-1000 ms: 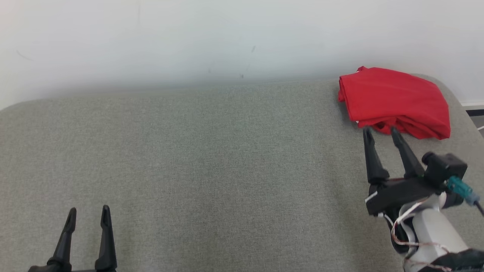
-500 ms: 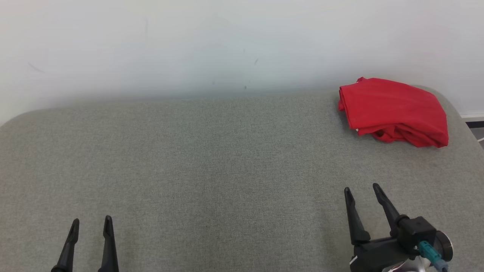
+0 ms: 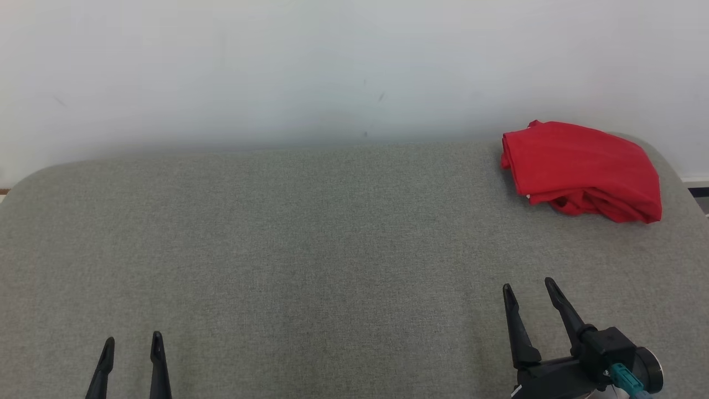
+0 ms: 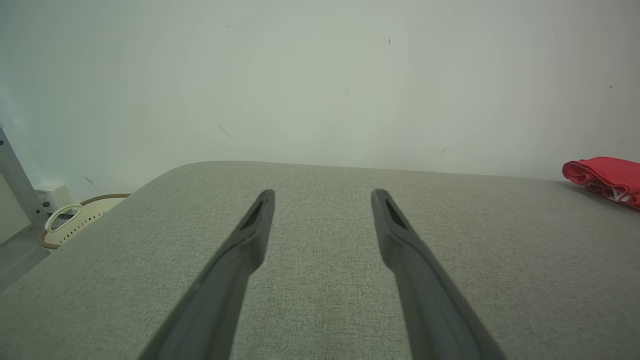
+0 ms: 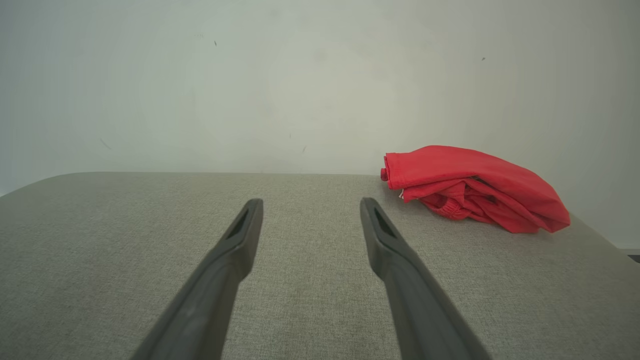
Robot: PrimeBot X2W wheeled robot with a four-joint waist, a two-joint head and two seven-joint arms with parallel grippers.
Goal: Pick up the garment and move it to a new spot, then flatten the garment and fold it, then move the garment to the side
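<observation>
Head view cuts the left tool (image 3: 133,339) off at the bottom. Left wrist view cuts off the red garment (image 4: 606,175).

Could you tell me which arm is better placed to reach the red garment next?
Right, probably. The right gripper stands open on the same side of the grey surface as the red garment, nothing between them; the left gripper, also open, sits across at the near left.

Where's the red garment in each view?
Head view: red garment at upper right, on the far right corner of the grey cushion.
Left wrist view: garment at the right edge, mid-height, partly cut off.
Right wrist view: garment right of centre, at mid-height.
Shared landmark: the cushion's far edge where it meets the white wall; the garment lies next to it.
</observation>
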